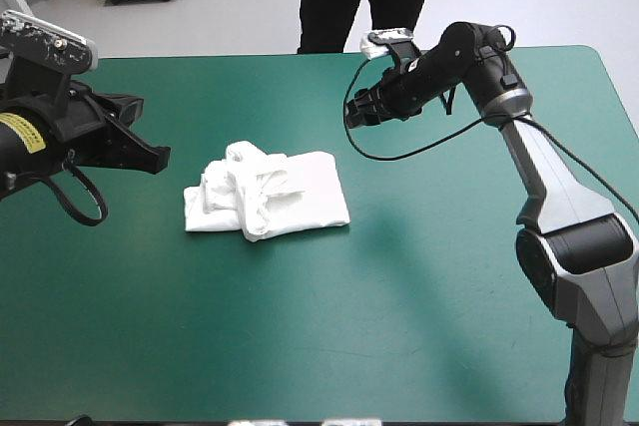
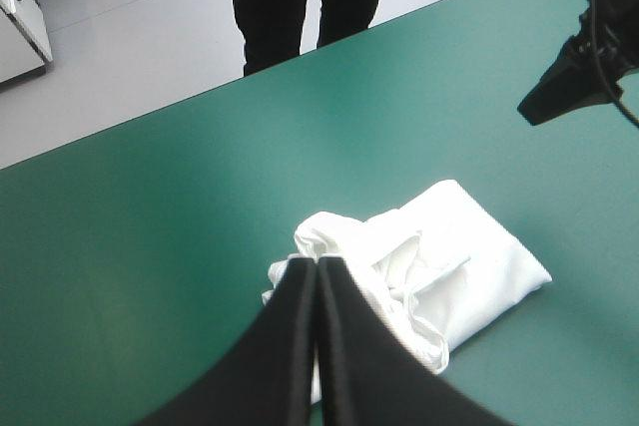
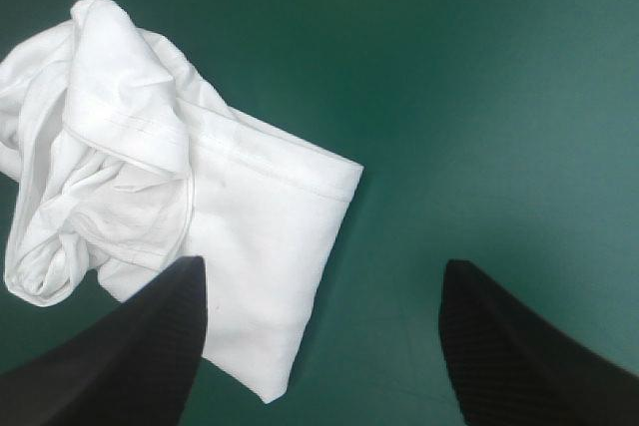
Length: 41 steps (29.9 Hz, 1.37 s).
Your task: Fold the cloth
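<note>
Here: T-shirt bundled on the worktop, untouched

The white T-shirt (image 1: 270, 192) lies as a loosely folded bundle, rumpled at one end, on the teal-green worktop (image 1: 419, 306), a little left of centre. The left jaws are pressed together, raised off to its left. The right jaws stand wide apart, raised near the far edge. Neither touches the cloth.

Counter (image 1: 419, 326) under teal-green cover, rounded at the far right corner, bearing one white T-shirt (image 1: 268, 194) as a loosely folded bundle slightly left of centre, smooth toward the right edge, rumpled and bunched toward the left edge.
</note>
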Tool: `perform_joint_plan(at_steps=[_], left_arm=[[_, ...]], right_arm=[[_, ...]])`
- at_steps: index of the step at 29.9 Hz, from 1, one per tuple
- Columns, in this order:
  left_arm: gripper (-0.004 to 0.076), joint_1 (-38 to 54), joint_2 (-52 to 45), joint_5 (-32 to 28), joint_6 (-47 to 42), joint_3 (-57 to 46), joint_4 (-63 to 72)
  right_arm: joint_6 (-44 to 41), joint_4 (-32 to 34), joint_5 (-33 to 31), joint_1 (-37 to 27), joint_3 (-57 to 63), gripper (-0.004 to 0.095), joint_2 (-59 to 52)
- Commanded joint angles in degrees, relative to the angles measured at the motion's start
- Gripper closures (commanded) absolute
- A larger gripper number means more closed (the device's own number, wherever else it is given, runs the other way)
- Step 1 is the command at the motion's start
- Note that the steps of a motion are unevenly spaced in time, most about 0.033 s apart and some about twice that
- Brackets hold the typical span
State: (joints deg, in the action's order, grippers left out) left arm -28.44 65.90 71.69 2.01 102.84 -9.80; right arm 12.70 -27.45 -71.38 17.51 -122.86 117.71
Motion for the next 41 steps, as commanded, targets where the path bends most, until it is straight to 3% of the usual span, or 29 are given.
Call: perform_joint_plan(at_steps=[1, 13, 30, 32, 34, 39, 41], left_arm=[[0.0733, -0.01, -0.98, -2.99, -0.44, 1.55, -0.12], [0.0733, -0.01, -0.98, -3.02, -0.44, 1.55, -0.34], [0.0733, -0.01, -0.98, -2.0, -0.71, 1.55, -0.23], [0.0733, -0.01, -0.98, -1.56, -0.71, 1.55, -0.15], [0.0733, -0.01, -0.98, -0.84, -0.92, 1.55, -0.15], [0.0733, -0.01, -1.23, 0.89, -1.4, 1.55, -0.15], [0.0733, -0.01, -1.41, 0.9, -1.4, 1.55, -0.15]], right_arm=[[0.44, -3.54, -0.11, -0.36, -0.17, 0.0282, 0.23], [2.13, -11.17, -0.11, -0.25, -0.17, 0.0281, 7.5], [3.59, -14.23, -0.11, 3.68, 4.45, 0.0296, 10.62], [2.84, -13.75, -0.11, 4.29, 4.45, 0.0363, 11.13], [2.54, -12.95, -0.11, 4.77, 4.45, 0.0491, 11.72], [2.54, -11.25, -0.11, 4.82, 4.45, 0.0931, 12.03], [2.38, -10.71, -0.11, 4.45, 4.45, 0.0921, 12.03]])
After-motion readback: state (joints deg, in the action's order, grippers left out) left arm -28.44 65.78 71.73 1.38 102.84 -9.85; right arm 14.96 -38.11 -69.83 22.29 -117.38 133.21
